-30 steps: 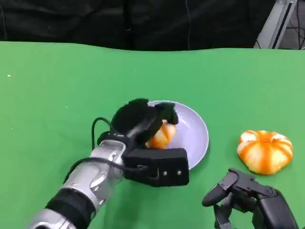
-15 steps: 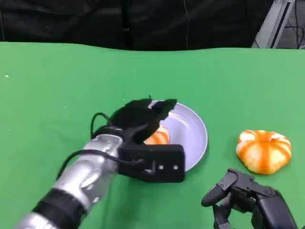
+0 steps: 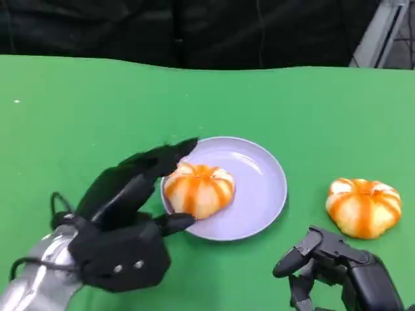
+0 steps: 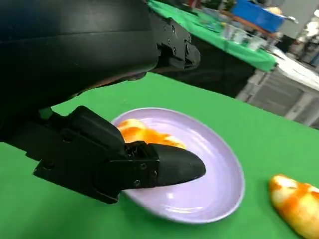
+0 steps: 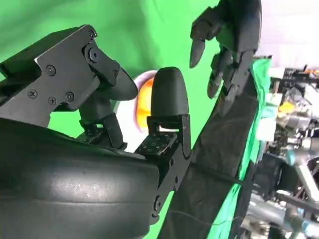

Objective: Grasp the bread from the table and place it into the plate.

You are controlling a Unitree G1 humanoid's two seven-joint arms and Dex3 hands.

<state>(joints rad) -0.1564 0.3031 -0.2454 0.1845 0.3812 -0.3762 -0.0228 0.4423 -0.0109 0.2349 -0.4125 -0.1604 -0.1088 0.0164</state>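
Bread (image 3: pixel 198 188) sits on purple plate (image 3: pixel 259 194), left side. Left hand (image 3: pixel 130 201) spread, empty, just beside it; a careless withdrawal could clip plate rim, knocking the bun off.

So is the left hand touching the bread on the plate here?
Cannot tell. In the head view the left hand is open beside the bread on the plate, but no clear gap or contact shows.

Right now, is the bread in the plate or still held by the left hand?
In the plate. The bread lies on the purple plate; the left hand is beside it, fingers spread, holding nothing.
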